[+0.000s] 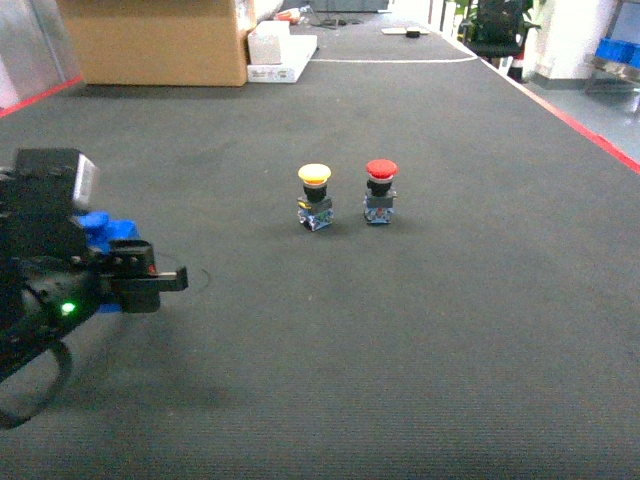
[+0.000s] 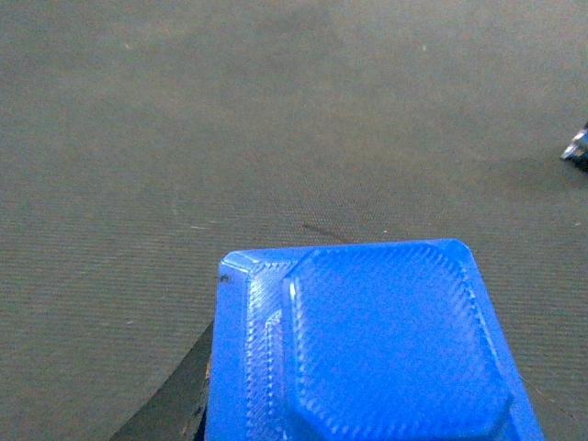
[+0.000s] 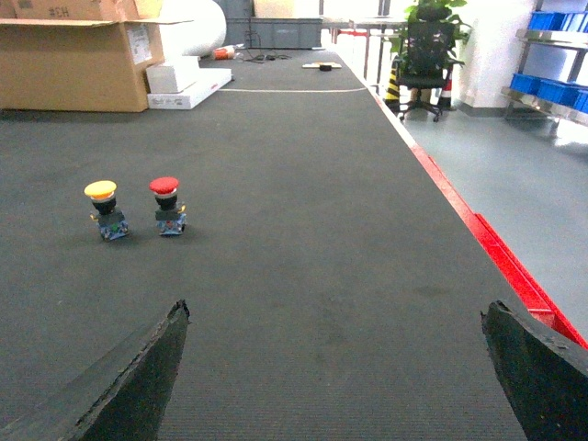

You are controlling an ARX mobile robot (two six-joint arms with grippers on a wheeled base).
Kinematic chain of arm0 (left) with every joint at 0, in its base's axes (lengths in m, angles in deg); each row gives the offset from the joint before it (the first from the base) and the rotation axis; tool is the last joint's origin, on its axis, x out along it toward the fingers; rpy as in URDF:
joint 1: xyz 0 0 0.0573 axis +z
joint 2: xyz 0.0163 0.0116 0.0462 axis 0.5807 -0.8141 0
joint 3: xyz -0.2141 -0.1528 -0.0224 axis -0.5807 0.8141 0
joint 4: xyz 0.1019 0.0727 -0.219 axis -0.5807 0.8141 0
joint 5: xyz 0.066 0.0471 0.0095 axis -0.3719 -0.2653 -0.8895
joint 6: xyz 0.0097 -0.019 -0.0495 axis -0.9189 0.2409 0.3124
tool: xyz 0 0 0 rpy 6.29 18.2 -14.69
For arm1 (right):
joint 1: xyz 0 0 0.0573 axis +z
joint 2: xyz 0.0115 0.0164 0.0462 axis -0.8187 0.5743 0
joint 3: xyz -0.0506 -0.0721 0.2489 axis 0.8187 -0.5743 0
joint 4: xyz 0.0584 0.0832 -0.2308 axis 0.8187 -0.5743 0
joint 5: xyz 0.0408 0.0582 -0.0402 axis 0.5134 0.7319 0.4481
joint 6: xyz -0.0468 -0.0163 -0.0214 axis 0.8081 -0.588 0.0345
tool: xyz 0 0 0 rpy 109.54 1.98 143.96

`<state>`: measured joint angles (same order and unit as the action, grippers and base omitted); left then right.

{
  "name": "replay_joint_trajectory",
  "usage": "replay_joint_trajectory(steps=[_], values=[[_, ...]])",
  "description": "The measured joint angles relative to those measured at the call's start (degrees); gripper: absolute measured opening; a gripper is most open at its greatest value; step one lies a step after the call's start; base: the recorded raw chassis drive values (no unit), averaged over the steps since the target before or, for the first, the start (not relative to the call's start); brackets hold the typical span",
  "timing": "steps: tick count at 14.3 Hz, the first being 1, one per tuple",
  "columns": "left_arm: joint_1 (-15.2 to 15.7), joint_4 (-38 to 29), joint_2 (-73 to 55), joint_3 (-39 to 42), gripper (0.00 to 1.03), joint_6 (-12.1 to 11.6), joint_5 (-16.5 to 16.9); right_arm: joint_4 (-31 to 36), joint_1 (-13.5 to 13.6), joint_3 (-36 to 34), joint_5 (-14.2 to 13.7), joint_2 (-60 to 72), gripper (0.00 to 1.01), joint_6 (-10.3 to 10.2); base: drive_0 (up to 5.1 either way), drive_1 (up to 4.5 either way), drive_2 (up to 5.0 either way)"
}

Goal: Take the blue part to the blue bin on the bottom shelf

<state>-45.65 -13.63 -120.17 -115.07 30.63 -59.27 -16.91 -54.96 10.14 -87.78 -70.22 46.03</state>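
One blue part [image 2: 367,344] fills the lower left wrist view, just under that camera and evidently at the left gripper [image 1: 150,278]; whether the fingers clamp it I cannot tell. Only the head view places it, low left, well apart from the yellow button [image 1: 314,196] and red button [image 1: 380,190]. The right gripper [image 3: 335,367] gapes wide, holding nothing. A shelf with blue bins is identifiable at the upper right of the right wrist view.

Workshop or warehouse floor. Dark ribbed mat [image 3: 303,276] edged in red, grey painted concrete beside it. Cardboard box [image 3: 69,60] and white cartons [image 3: 184,83] at far end. Steel rack with blue bins [image 3: 551,87], office chair [image 3: 424,60], traffic cone [image 3: 393,84].
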Motion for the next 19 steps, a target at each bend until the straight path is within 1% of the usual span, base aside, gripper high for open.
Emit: replay_joint_trajectory(steps=[1,2,3,4,5,7,8,9,10,11,12,13,14,15,16,17,19], values=[[-0.55,1.05,6.69,5.22,0.44,0.76,-1.25,0.00,0.00,0.00,0.00,0.00,0.98,-0.02,0.0,0.00,0.0],[-1.66,3.78,15.15,11.45,0.44,0.98,-2.40,0.02,0.00,0.00,0.00,0.00,0.98,0.00,0.0,0.00,0.0],[-3.15,9.18,24.44,17.03,0.44,1.27,-4.31,0.00,0.00,0.00,0.00,0.00,0.98,0.00,0.0,0.00,0.0],[-5.05,14.21,33.11,20.76,0.44,0.66,-6.51,0.00,0.00,0.00,0.02,0.00,0.98,0.00,0.0,0.00,0.0],[-7.54,20.70,44.00,22.80,0.44,-0.22,-9.51,0.00,0.00,0.00,0.02,0.00,0.98,0.00,0.0,0.00,0.0],[-13.07,33.29,65.44,22.60,0.44,-1.25,-16.50,0.00,0.00,0.00,0.00,0.00,0.98,0.00,0.0,0.00,0.0],[-16.17,38.77,73.99,22.51,0.44,-2.03,-20.55,0.02,0.00,0.00,0.00,0.00,0.98,0.00,0.0,0.00,0.0],[-19.06,42.88,80.06,22.49,0.44,-2.64,-24.00,0.02,0.00,0.00,0.00,0.00,0.98,0.00,0.0,0.00,0.0],[-22.82,46.77,86.01,22.49,0.44,-3.76,-28.35,0.02,0.00,0.00,0.00,0.00,0.98,0.00,0.0,0.00,0.0],[-27.19,51.82,91.34,22.40,0.44,-3.76,-32.89,0.02,0.00,0.00,0.00,0.00,0.98,0.00,0.0,0.00,0.0],[-30.56,55.28,94.77,22.43,0.44,-2.80,-36.28,0.00,0.00,0.00,0.00,0.00,0.98,-0.02,0.0,0.00,0.0],[-29.99,57.20,95.49,22.40,0.44,-0.98,-36.63,0.04,0.00,0.00,0.02,0.00,0.98,0.00,0.0,0.00,0.0],[-28.68,58.12,95.78,23.93,0.44,0.31,-36.70,0.00,0.00,0.00,0.02,0.00,0.98,0.00,0.0,0.00,0.0],[-28.09,59.74,96.28,24.94,0.44,0.66,-35.47,-0.02,0.00,0.00,0.00,0.00,0.98,0.00,0.0,0.00,0.0],[-27.30,61.18,96.65,25.20,0.44,0.72,-36.33,0.02,0.00,0.00,0.00,0.00,0.98,0.00,0.0,0.00,0.0],[-26.86,61.20,96.78,25.20,0.44,0.72,-37.22,0.00,0.00,0.00,0.00,0.00,0.98,0.00,0.0,0.00,0.0],[-26.88,61.22,96.83,25.20,0.44,0.72,-37.11,0.00,0.00,0.00,0.00,0.00,0.98,0.00,0.0,0.00,0.0]])
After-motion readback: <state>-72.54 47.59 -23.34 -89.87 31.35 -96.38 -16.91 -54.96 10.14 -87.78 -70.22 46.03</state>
